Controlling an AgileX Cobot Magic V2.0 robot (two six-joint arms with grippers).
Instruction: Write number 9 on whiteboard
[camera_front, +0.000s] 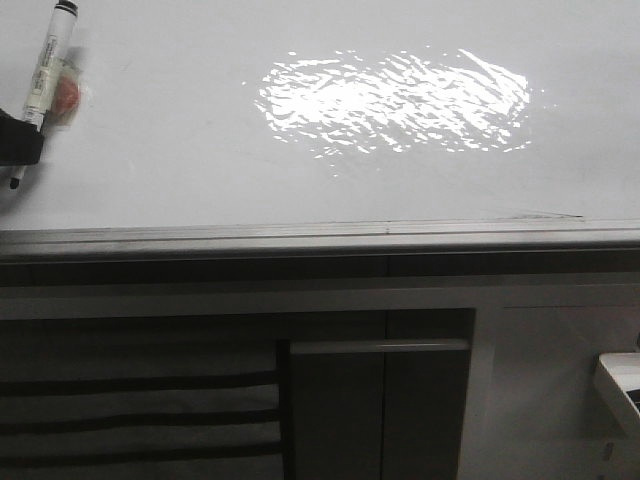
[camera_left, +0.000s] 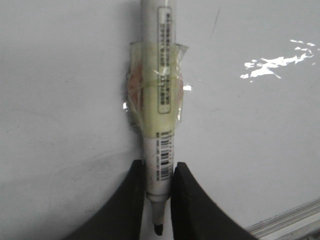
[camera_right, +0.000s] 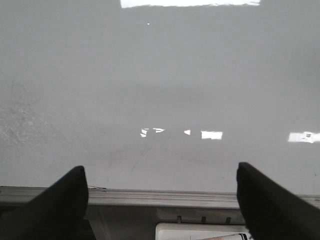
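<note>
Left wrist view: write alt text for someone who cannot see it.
The left gripper is shut on a white marker, its dark tip showing below the black fingers. Clear tape wraps the marker's middle. Behind lies the pale whiteboard with a glare patch; no written stroke is visible.

the marker (camera_left: 159, 105) has a white label along its barrel, with small printed lines and a barcode near the lower end, but the print is too small and blurred to read any word or number. in the front view the same label on the marker (camera_front: 47, 62) is also not readable. no written number shows on the whiteboard (camera_front: 400, 190).
</note>
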